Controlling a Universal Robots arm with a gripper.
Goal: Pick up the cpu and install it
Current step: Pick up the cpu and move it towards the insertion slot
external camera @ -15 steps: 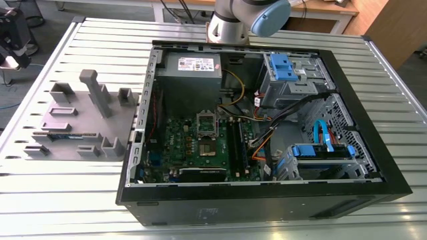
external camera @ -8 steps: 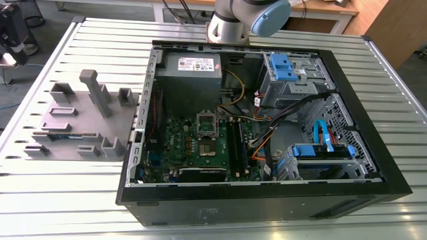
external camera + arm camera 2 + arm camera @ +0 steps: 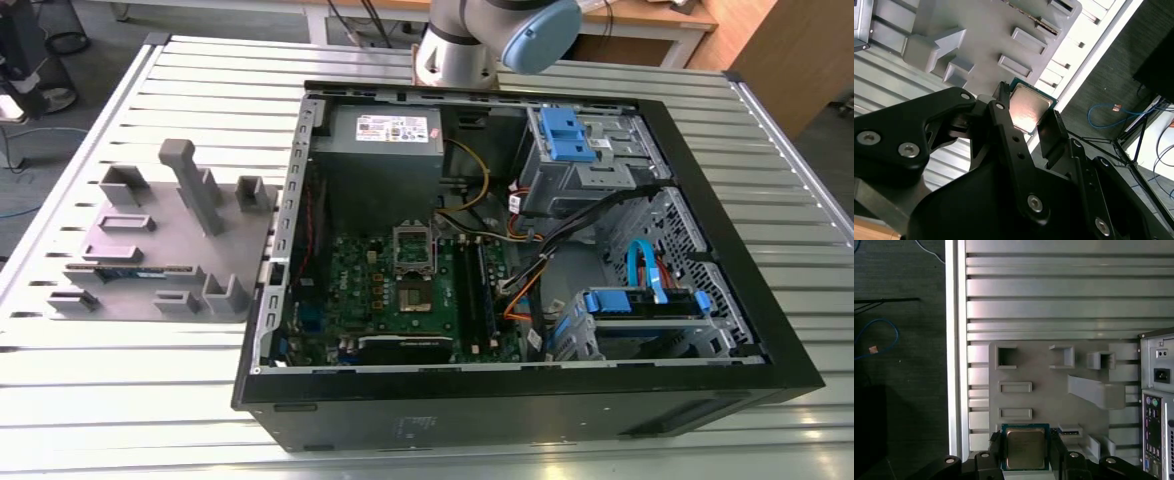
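Over the grey tray, jaws: one gripper, its two black fingers closed on opposite edges of the cpu.
Cpu: one, small and square. Its shiny metal top faces the cameras in both wrist views, with a green rim showing around it. It is held well clear of the tray.
Arm: one, rising at the far side of the table behind the case.
Tray: one moulded grey piece, lying on the table's slats toward the exterior view's left, just beside the case.
In the tray: one long thin green memory stick, set in a slot.
Case: one black computer case, lying on its side with the side panel off.
In the case: one green board with one dark metal-framed socket, one grey power supply, two drive cages with blue fittings and a run of loose cables.
Edges: in the first wrist view the tray sits near the table's long edge, with dark floor and one blue cable beyond it.
Open room: bare slats stretch past the tray's far side. The case's rear panel closes off the other side.
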